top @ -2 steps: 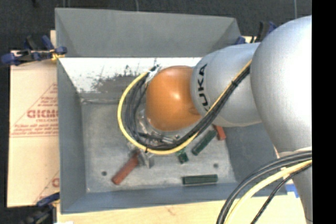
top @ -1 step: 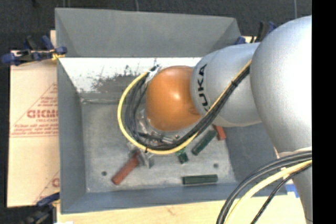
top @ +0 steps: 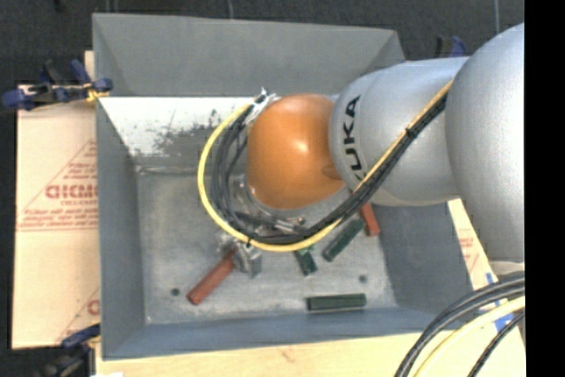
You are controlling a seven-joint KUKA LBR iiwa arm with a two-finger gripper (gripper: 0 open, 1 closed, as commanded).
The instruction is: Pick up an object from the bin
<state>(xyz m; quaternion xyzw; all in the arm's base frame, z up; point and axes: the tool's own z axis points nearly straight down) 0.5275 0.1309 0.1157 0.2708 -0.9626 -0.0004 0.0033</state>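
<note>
My gripper (top: 245,259) is low over the bin floor, left of the middle and under the arm's orange cover. A red-brown stick (top: 210,282) lies slanted on the floor, its upper right end right at the gripper and its lower end pointing to the front left. I cannot see whether that end is held. Just right of the gripper lies a small dark green piece (top: 306,262).
A dark green bar (top: 342,240) and a short red piece (top: 372,221) lie partly under the arm to the right. Another dark green bar (top: 335,303) lies flat near the front wall. The arm covers the bin's middle and right.
</note>
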